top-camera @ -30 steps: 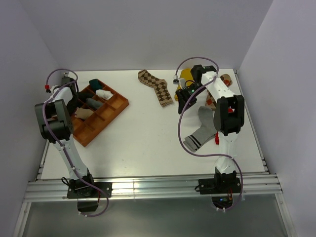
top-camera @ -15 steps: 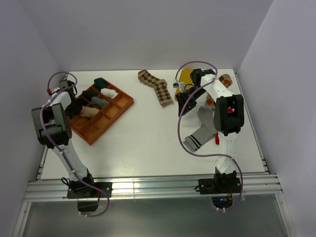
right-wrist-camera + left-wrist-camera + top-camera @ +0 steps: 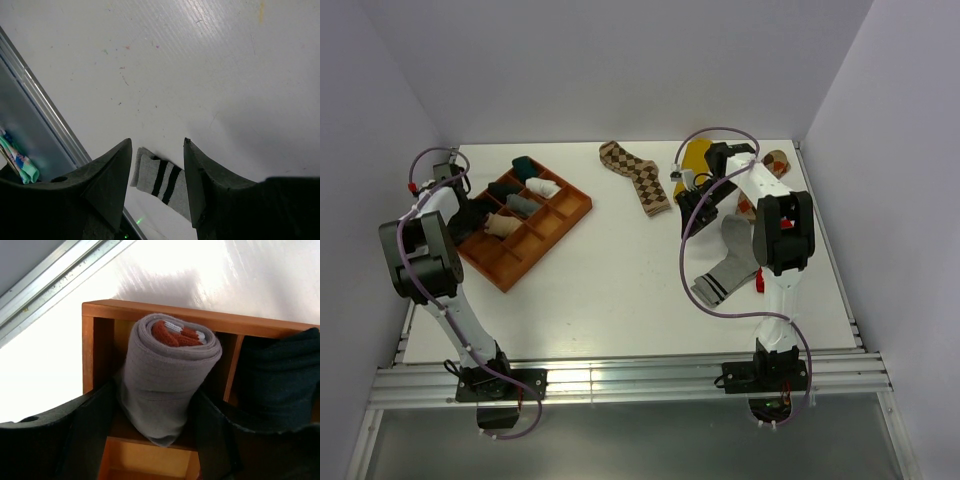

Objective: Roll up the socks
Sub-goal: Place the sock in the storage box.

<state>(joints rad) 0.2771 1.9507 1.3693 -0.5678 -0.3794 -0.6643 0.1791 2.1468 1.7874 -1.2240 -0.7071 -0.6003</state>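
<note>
The tray [image 3: 545, 226] at the upper left is a burnt orange-brown. In the left wrist view, the rolled sock [image 3: 167, 375] in its corner cell is taupe, with a rust-red cuff flecked with white showing at the core of the roll. To its right is a dark sock [image 3: 280, 375], almost black. On the white table [image 3: 620, 290], near the top centre, an argyle sock [image 3: 638, 176] shows tan and brown diamonds. A mustard yellow sock [image 3: 696, 154] lies to its right. Lower right, a grey sock [image 3: 725, 262] has black stripes at the cuff.
</note>
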